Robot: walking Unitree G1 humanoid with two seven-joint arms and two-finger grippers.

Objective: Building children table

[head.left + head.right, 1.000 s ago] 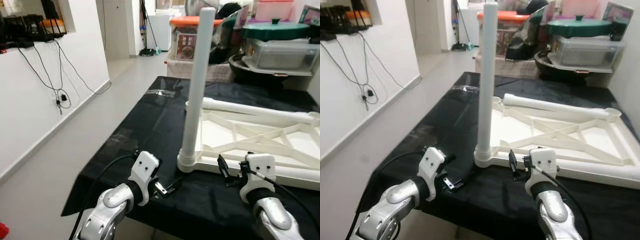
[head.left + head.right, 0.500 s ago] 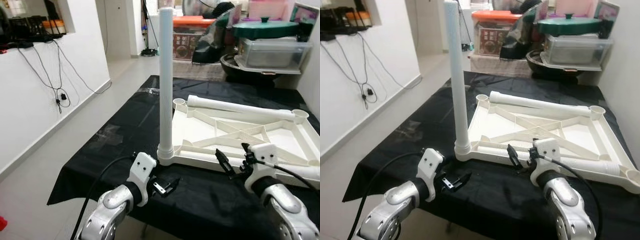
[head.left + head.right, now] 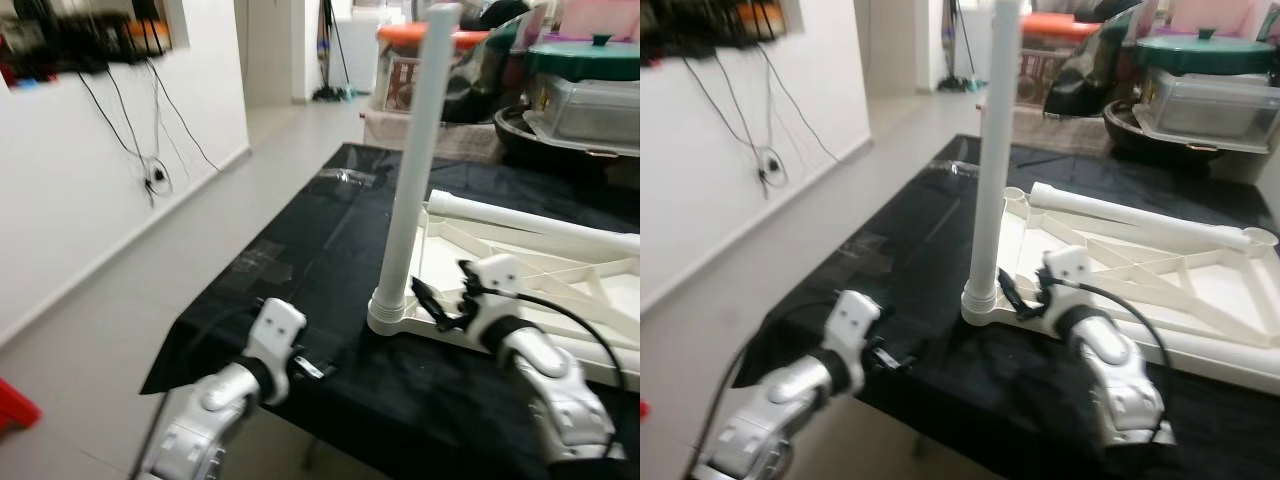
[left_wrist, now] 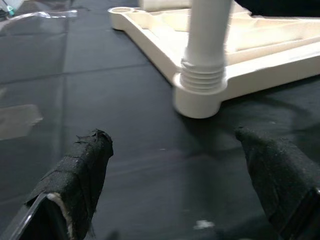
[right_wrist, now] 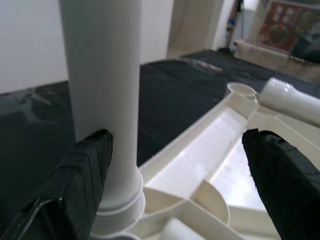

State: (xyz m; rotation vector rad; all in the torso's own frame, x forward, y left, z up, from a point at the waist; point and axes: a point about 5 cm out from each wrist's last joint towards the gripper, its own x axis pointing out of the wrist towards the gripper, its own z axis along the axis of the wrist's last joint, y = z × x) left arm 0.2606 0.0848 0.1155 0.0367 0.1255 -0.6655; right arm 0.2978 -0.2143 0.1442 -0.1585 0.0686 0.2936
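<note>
On the black-covered tabletop (image 3: 300, 240) the white table frame (image 3: 1160, 275) lies upside down, underside ribs showing, which is presumably how the legs get fitted. One leg (image 3: 412, 170) already stands upright in the near corner socket (image 3: 388, 318), threaded collar seated at its base. A second leg (image 3: 1130, 215) lies loose along the frame's far edge, near an open corner socket, and looks like the next piece to go in.

Close to the standing leg, the right gripper (image 3: 437, 307) hovers just beside the collar with its fingers (image 5: 85, 175) spread wide; the wrist view shows the leg ahead of the left finger, that finger close against it and the other well apart, so nothing is gripped. My guess is it is lining up to steady or twist the leg.

Lower down, the left gripper (image 3: 305, 367) sits at the near edge of the tabletop, pointed at the same corner socket, fingers (image 4: 82, 170) wide apart and empty, apparently waiting in support.

Storage tubs (image 3: 585, 85) crowd the far end.
</note>
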